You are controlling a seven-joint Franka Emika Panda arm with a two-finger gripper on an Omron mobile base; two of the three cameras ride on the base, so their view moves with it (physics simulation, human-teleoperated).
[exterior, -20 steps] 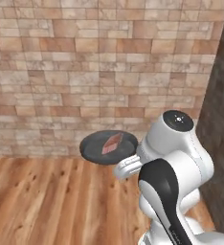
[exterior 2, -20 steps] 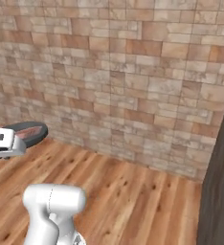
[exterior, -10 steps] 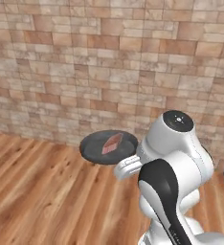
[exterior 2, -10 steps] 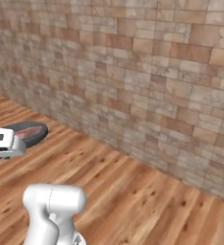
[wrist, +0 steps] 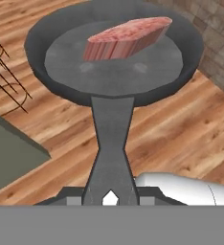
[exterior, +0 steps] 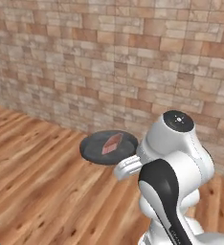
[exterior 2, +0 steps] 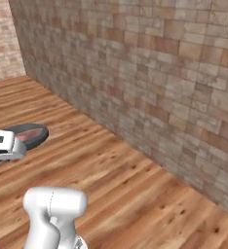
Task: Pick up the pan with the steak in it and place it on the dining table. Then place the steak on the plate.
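Fingers (wrist: 111,198) clamped on handle of pan (wrist: 114,57); pan extends straight ahead, level, steak (wrist: 126,37) lying far side.

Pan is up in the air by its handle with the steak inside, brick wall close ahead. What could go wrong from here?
1. The claw holds the pan only at the end of its handle, so the pan could tip or twist.
2. The steak lies loose and off-centre, towards the far rim; a tilt may slide it out.
3. The brick wall stands near; a wide swing could strike it.
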